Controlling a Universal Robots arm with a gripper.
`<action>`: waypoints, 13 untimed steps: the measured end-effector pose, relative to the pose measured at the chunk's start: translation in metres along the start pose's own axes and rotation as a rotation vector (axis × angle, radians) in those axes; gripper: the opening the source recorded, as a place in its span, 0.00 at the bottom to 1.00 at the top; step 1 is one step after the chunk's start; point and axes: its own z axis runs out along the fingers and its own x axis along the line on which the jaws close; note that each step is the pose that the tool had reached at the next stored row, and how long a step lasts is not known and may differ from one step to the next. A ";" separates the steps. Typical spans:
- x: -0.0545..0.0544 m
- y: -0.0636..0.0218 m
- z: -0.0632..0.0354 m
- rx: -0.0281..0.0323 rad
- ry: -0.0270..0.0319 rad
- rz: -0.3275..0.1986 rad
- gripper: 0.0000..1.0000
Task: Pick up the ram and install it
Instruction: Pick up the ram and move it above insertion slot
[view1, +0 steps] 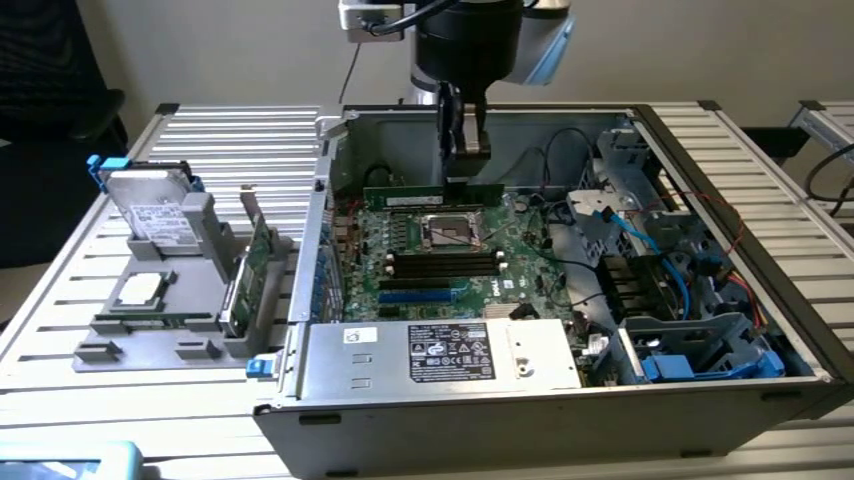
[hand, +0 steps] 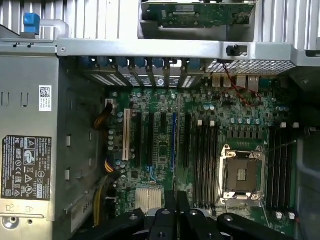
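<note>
The ram (view1: 407, 194), a long thin green stick, hangs level over the far part of the motherboard (view1: 400, 250), just behind the processor socket (view1: 454, 232). My gripper (view1: 467, 180) reaches straight down from above and is shut on the stick's upper edge a little right of its middle. In the wrist view the fingers (hand: 170, 220) are pressed together over the board (hand: 160, 150), with a thin dark edge between them. Black memory slots lie on both sides of the socket (hand: 242, 175): one bank (hand: 205, 160) and another (hand: 280, 165). All of them look empty.
The open case has metal walls (view1: 327, 200), a power supply (view1: 441, 355) at the front and a drive cage with blue cables (view1: 681, 300) on the exterior view's right. Outside on the left, a grey tray (view1: 147, 330) holds a hard drive (view1: 158, 215), a silver processor (view1: 138, 290) and an upright expansion card (view1: 254, 270).
</note>
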 end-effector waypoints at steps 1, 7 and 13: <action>-0.003 -0.0022 0.0008 0.0007 0.0001 0.000 0.13; -0.019 -0.0127 0.0068 0.0034 0.0000 0.000 0.13; -0.033 -0.0182 0.0142 0.0036 0.0000 0.000 0.13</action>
